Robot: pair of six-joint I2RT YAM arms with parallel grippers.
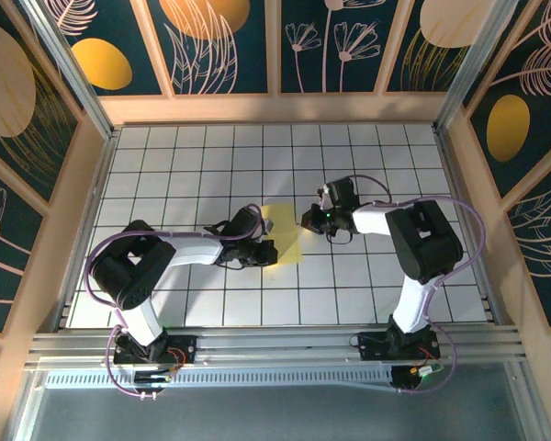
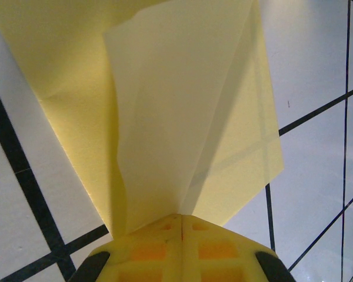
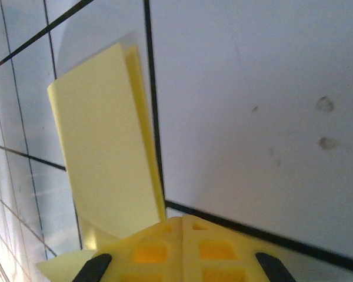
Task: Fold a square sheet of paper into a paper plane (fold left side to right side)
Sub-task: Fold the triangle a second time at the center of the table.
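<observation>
The yellow square sheet of paper [image 1: 287, 236] lies mid-table, folded over into a narrow upright strip. My left gripper [image 1: 263, 248] is at the strip's left edge. In the left wrist view its jaws [image 2: 181, 216] are shut, and a raised upper layer of the paper [image 2: 182, 106] runs straight into their tips. My right gripper [image 1: 305, 220] is at the strip's right edge. In the right wrist view its jaws [image 3: 183, 218] are shut, with nothing visibly pinched between them. The folded paper [image 3: 106, 158] stands just left of the tips, its edge meeting the left finger.
The white grid-tiled table [image 1: 367, 165] is walled by wooden frames and dark painted panels [image 1: 220, 46]. Both arms reach in from the near rail [image 1: 275, 344], and their cables loop beside them.
</observation>
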